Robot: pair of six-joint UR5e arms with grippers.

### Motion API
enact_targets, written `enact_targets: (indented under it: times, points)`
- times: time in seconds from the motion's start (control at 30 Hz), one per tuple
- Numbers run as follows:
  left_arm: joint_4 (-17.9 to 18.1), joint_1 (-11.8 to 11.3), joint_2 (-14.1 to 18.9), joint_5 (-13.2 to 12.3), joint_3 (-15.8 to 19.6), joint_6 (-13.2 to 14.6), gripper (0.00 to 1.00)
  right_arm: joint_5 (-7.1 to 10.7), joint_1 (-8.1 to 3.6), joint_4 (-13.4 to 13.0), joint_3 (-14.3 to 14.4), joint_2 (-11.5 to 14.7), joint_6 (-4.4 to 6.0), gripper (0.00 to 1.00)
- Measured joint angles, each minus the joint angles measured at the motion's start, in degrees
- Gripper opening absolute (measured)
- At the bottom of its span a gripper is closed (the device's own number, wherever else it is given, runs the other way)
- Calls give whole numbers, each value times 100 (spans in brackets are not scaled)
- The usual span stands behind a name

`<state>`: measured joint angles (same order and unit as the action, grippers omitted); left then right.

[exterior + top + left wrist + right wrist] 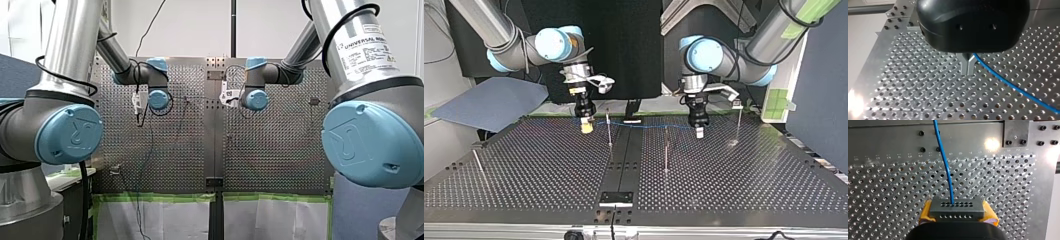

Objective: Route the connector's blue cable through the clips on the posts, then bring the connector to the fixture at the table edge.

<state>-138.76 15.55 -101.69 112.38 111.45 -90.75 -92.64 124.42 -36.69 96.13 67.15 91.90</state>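
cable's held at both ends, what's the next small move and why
Probably lower both grippers together so the span settles onto the post between them. My right gripper holds the connector, my left gripper is shut on the blue cable, and the cable runs taut across that post, above the table; whether it is already seated there is unclear.

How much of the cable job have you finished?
Done: my right claw grips the connector and my left claw pinches the blue cable. In hand: the cable is stretched between them above the table. Left: I can't see it clipped to any of the posts, and the connector must go to the table edge.
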Motion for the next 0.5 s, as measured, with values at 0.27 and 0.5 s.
enact_targets:
  times: [0.27, 0.5]
  points:
    - [-27, -54, -218, -96, -117, 21, 0, 36, 0, 25, -74, -50, 7, 0]
    - [-34, -104, -246, -167, -223, 11, 0, 51, 0, 84, -184, -156, 7, 0]
